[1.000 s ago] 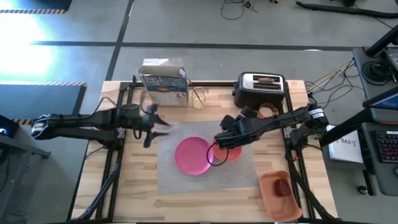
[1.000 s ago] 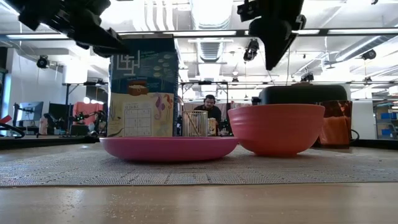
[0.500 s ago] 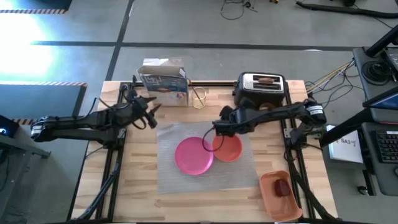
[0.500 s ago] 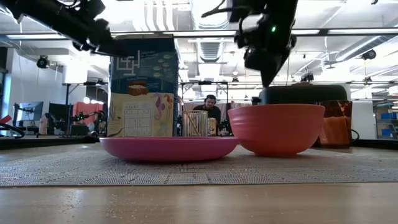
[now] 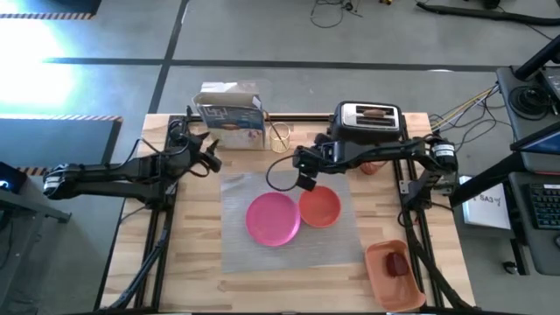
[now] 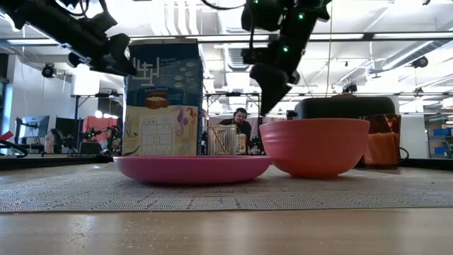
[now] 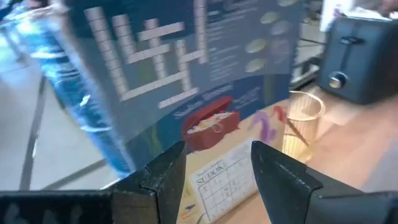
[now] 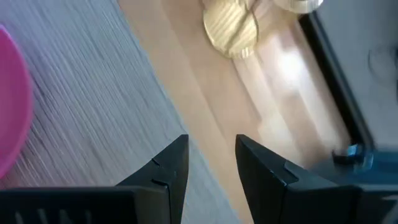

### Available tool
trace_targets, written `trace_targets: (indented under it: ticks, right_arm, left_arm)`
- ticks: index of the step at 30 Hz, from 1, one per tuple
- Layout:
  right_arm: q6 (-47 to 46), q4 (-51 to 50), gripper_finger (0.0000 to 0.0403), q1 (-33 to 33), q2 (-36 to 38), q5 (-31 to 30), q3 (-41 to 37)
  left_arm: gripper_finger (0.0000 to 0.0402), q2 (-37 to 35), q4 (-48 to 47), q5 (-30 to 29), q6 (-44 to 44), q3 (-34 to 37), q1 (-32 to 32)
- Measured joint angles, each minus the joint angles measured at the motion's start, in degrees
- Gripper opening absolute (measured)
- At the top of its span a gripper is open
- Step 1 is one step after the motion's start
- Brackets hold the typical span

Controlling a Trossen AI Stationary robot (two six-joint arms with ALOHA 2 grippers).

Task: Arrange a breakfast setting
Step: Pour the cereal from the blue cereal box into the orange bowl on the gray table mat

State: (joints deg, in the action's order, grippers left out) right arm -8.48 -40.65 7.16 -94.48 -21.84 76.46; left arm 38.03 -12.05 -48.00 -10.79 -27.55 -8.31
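Observation:
A grey placemat (image 5: 289, 229) lies mid-table with a pink plate (image 5: 273, 219) and an orange bowl (image 5: 320, 207) resting on it side by side. My right gripper (image 5: 304, 180) hangs open above the mat's far edge, pointing down toward a clear glass (image 8: 231, 31) of thin wooden pieces. My left gripper (image 5: 210, 157) is open and points about level at the cereal box (image 7: 186, 74), touching nothing. A toast slice (image 5: 374, 112) sticks up from the toaster (image 5: 366, 127). A small orange cup (image 5: 371, 166) is half hidden by the right arm. A red apple (image 5: 398, 264) lies in the orange tray (image 5: 392, 276).
The cereal box (image 5: 230, 115) stands upright at the table's far edge, the glass (image 5: 280, 138) just right of it, the toaster farther right. The tray sits at the near right corner. Bare wood shows left of the mat and along the near edge.
My right gripper has left the space above the bowl and gone toward the table's far edge and left, sinking somewhat, toward the glass. My left gripper has swung toward the far edge, rolling its wrist, and now faces the cereal box. Plate and bowl have stayed put.

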Motion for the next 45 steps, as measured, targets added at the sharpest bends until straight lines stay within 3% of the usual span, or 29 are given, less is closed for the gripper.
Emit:
trace_targets:
  ticks: [4,10,14,24,33,45]
  right_arm:
    - [7.1,5.6,0.0123,0.6,0.6,1.9,0.1]
    - [15.8,19.2,0.0123,4.2,0.7,19.4,-0.6]
    - [17.3,24.7,0.0123,6.7,0.7,24.8,-1.1]
    - [17.6,29.8,0.0123,9.2,0.7,25.1,-1.2]
    - [17.1,29.0,0.0123,9.1,0.7,25.1,-1.2]
    - [16.6,29.0,0.0123,9.1,0.6,24.9,-1.2]
  left_arm:
    - [0.0166,0.1,-4.2,-4.4,-4.6,0.0,0.0]
    - [0.0166,0.0,-8.7,-5.3,-8.5,0.1,-0.1]
    - [0.0166,0.1,-8.7,-5.0,-9.6,0.1,-0.1]
    - [0.0166,0.4,-8.8,-5.5,-9.7,0.1,-0.1]
    - [0.0166,0.9,-8.7,-3.2,-11.2,0.1,-0.1]
    - [0.0166,1.3,-8.6,-4.6,-14.1,0.1,0.0]
